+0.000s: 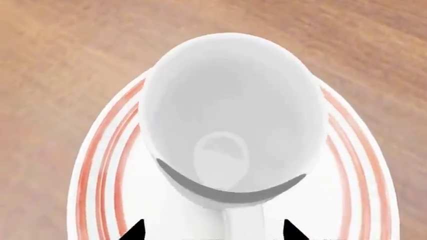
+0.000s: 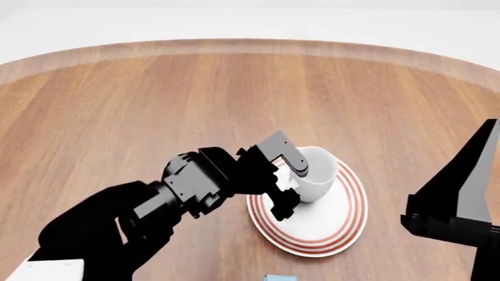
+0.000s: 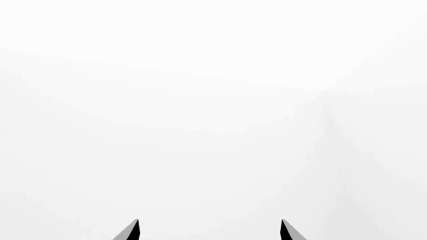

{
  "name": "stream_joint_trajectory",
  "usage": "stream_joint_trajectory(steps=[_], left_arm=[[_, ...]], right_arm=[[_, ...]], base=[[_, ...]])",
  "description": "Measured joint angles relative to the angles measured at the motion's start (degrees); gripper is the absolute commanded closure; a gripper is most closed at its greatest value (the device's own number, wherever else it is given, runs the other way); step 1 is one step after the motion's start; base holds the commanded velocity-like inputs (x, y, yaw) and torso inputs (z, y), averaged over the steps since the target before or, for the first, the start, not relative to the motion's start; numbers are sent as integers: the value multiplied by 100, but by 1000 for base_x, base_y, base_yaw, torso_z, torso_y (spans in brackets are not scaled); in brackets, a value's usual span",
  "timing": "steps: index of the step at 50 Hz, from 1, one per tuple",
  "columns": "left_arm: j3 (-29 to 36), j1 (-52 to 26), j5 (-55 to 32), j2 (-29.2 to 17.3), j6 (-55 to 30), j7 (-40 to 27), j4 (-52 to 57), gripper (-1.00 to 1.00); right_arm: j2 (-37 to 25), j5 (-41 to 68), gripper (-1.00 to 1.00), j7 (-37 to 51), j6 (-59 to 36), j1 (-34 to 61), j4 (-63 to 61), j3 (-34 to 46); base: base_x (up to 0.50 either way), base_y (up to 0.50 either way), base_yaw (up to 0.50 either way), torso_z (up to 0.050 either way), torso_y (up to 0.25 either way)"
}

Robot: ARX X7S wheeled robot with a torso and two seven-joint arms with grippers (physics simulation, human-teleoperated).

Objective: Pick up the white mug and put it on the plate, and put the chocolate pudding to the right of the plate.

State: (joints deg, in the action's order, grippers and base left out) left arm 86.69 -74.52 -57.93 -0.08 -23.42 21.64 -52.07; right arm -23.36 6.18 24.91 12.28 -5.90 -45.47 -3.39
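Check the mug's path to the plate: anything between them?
Nothing visible. The white mug is already over the plate, upright at its rear part, with the left gripper at its handle side. Whether it rests on the plate or hangs just above cannot be told.

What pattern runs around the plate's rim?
Concentric red rings on a white plate, clearest in the head view.
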Motion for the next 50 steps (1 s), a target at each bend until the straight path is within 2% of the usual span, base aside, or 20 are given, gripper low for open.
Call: stream_joint_trajectory(steps=[7,16,30,50], left_arm=[[51,16,-64,-40,49,-84,24,-100],[-7,-108,-267,-482,-153,-449,789,-100],[-142,-406,-622,-1563,-617,-1224,2647,-100],[-608,-687,-1227,-3591,-681,-2041,5732,-100]], right_arm=[[-1,-21,-100,11,-6,4,1,20],[-1,-63,-100,22,-18,7,-12,57],[-8,-133,-100,36,-15,-4,-55,103],[-27,-208,-100,45,-81,-22,-151,187]], base=[[0,0,0,0,0],[0,0,0,0,0],[0,0,0,0,0],[0,0,0,0,0]])
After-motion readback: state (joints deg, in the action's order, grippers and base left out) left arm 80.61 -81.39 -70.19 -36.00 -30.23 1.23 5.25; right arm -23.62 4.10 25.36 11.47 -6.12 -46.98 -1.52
